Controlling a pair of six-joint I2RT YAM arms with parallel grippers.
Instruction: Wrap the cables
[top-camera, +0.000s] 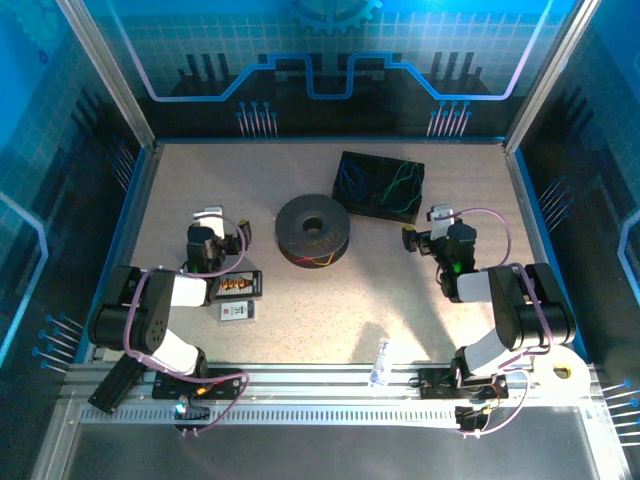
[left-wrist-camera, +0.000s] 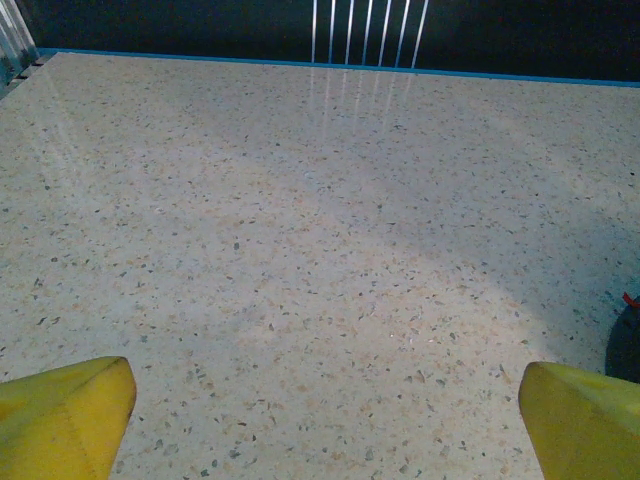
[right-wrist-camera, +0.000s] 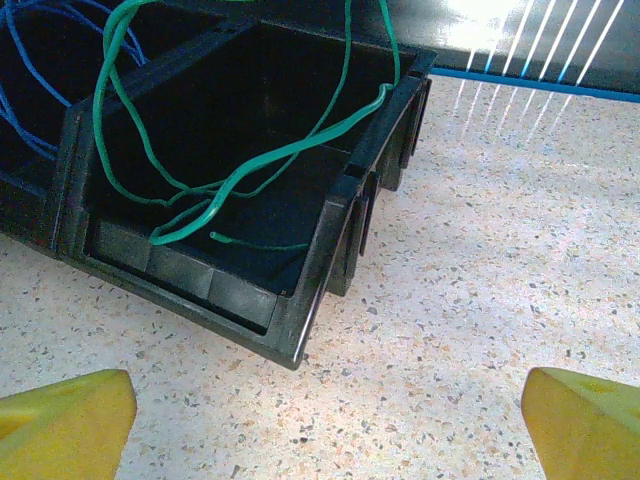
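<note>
On the left, our left claw (left-wrist-camera: 320, 410) hangs over a bare stretch of the speckled surface (left-wrist-camera: 300, 220), its yellow fingertips (left-wrist-camera: 65, 405) spread wide apart with nothing between them. Just beside that arm, nearer to us, lie a small black board (top-camera: 240, 285) with orange connectors and a little white card (top-camera: 237, 311).

Toward the middle we see a black spool (top-camera: 314, 230) lying flat, with a thin orange-yellow strand (top-camera: 316, 262) showing at its near rim.

Right of the spool, and farther back, stands a black bin (right-wrist-camera: 300, 300) with compartments. The blue cables (right-wrist-camera: 30, 90) lie loose in its left compartment. The green cables (right-wrist-camera: 250, 170) loop through the right one, and one strand drapes over the bin's right wall.

On the right, our right claw (right-wrist-camera: 325, 410) sits near the bin's near corner, apart from it. Its yellow fingertips (right-wrist-camera: 575, 420) also stand wide apart and hold nothing.
</note>
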